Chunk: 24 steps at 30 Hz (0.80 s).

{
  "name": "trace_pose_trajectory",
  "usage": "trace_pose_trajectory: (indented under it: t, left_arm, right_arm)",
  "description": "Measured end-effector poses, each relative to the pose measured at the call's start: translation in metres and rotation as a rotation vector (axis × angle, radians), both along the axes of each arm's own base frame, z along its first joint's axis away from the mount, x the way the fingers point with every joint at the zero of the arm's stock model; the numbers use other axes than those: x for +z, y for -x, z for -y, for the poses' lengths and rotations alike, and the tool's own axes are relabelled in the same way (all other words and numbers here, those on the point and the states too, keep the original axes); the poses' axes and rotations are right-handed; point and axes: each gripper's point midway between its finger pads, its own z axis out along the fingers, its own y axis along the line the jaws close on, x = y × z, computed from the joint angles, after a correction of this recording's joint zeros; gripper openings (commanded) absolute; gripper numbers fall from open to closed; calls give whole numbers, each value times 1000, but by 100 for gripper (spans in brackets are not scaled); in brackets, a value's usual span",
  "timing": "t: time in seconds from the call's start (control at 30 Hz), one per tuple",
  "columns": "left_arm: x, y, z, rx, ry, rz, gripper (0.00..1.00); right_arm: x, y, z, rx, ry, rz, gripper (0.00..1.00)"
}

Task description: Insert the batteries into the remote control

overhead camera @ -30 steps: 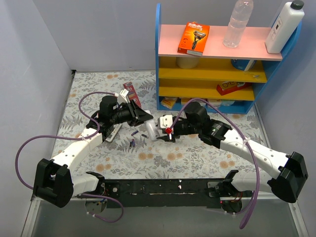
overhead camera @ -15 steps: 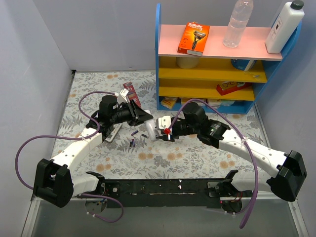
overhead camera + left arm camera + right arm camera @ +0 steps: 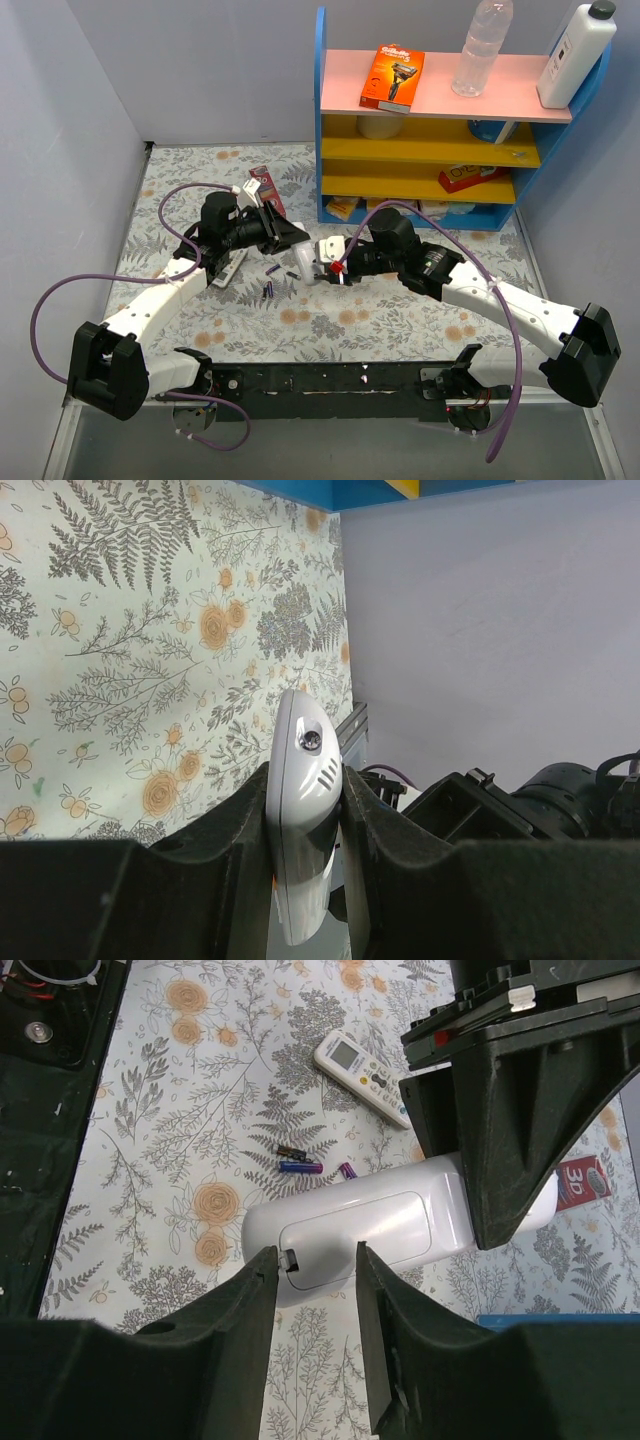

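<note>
My left gripper (image 3: 291, 237) is shut on one end of a white remote control (image 3: 304, 262) and holds it above the table with its back facing up. In the left wrist view the remote (image 3: 304, 810) sits edge-on between the two fingers (image 3: 232, 850). My right gripper (image 3: 315, 1257) is open, its fingertips just over the latch end of the remote's battery cover (image 3: 360, 1230). Four small dark blue-purple batteries (image 3: 300, 1166) lie on the floral table below; they also show in the top view (image 3: 269, 288).
A second white remote with buttons (image 3: 362, 1077) lies on the table by the left arm (image 3: 228, 268). A red pack (image 3: 262, 183) lies behind it. A blue shelf unit (image 3: 322, 120) with a bottle and boxes stands at the back right.
My right gripper has closed a little. The left arm and the batteries have not moved.
</note>
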Motion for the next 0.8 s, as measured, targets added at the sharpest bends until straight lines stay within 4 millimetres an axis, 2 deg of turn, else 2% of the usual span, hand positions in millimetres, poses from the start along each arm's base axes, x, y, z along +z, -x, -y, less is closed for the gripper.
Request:
trace_pose_trajectory:
  t: [0.5, 0.67, 0.8]
  left_arm:
    - [2, -2, 1, -16, -6, 14, 0]
    - [-9, -4, 0, -17, -31, -4, 0]
    - [-21, -7, 0, -14, -62, -21, 0]
  right_arm:
    - [1, -5, -1, -23, -2, 30, 35]
    - [-11, -5, 0, -37, 1, 50, 29]
    - [-25, -8, 2, -58, -2, 63, 29]
